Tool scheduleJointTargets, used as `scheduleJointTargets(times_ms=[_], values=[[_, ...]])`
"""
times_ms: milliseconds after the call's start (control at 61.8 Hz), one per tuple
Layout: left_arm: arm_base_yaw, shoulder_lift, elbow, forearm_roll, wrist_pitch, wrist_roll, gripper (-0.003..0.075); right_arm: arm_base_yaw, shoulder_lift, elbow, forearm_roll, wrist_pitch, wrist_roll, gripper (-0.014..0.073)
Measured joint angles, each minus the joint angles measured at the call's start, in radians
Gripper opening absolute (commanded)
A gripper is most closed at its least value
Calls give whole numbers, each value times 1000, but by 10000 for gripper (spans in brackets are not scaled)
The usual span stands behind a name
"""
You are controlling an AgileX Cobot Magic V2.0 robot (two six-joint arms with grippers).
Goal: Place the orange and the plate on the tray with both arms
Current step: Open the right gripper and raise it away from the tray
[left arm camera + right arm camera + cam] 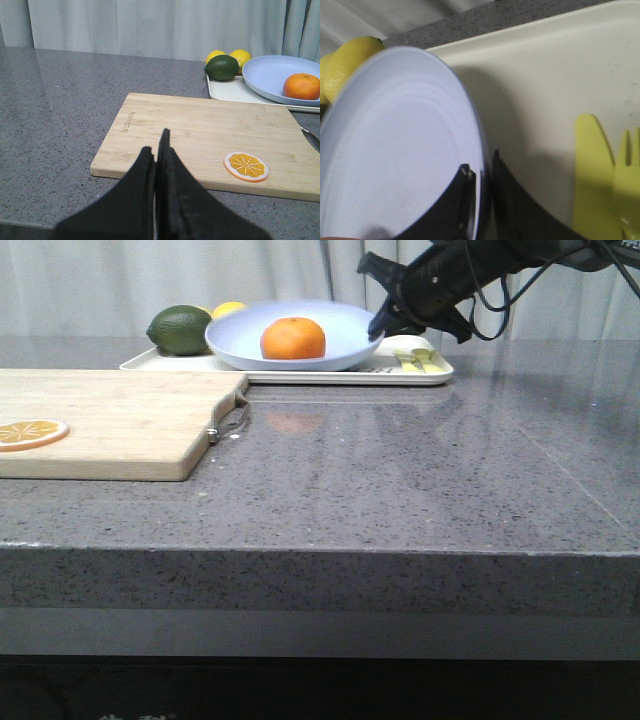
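The pale lavender-blue plate [345,335] rests on the cream-white tray [300,375] at the back of the counter, with the orange [293,339] lying in it. My right gripper [378,325] is opening around the plate's right rim; in the right wrist view the rim [481,170] sits between the fingers of the gripper [482,172], above the tray [540,100]. My left gripper [156,145] is shut and empty over the near edge of the wooden board [200,130]. The left wrist view also shows the plate [272,75], orange [301,86] and tray [235,91].
A light wooden cutting board [110,425] holds a flat orange slice [30,432] on the left. A dark green lime [180,329] and yellow lemons [228,309] sit on the tray's left end. Yellow plastic cutlery [607,165] lies on its right end.
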Motion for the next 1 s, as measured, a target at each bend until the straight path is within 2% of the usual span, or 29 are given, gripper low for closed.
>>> scheduleJointTargets(times_ms=[162,243,340,421,534,615,744,857,1003], values=[[0,0,0,0,0,0,-18,2,0,0,1,-1,0,363],[0,0,0,0,-1,0,-18,-1,-2,0,-1,15,-1,382],[0,0,0,0,-1,0,-18,-15,-30,0,-33,81,-1,321],[0,0,0,0,-1,0,-18,-27,-72,0,-72,159,-2,216],[0,0,0,0,-1,0,-18,-42,-151,-4,-139,288,-2,17],[0,0,0,0,-1,0,-18,-44,-198,-11,-193,373,-2,-57],[0,0,0,0,-1,0,-18,-44,-256,-11,-297,489,-2,-61],[0,0,0,0,-1,0,-18,-44,-284,-9,-377,513,4,-60],[0,0,0,0,-2,0,-18,-48,-358,48,-411,517,5,-60]])
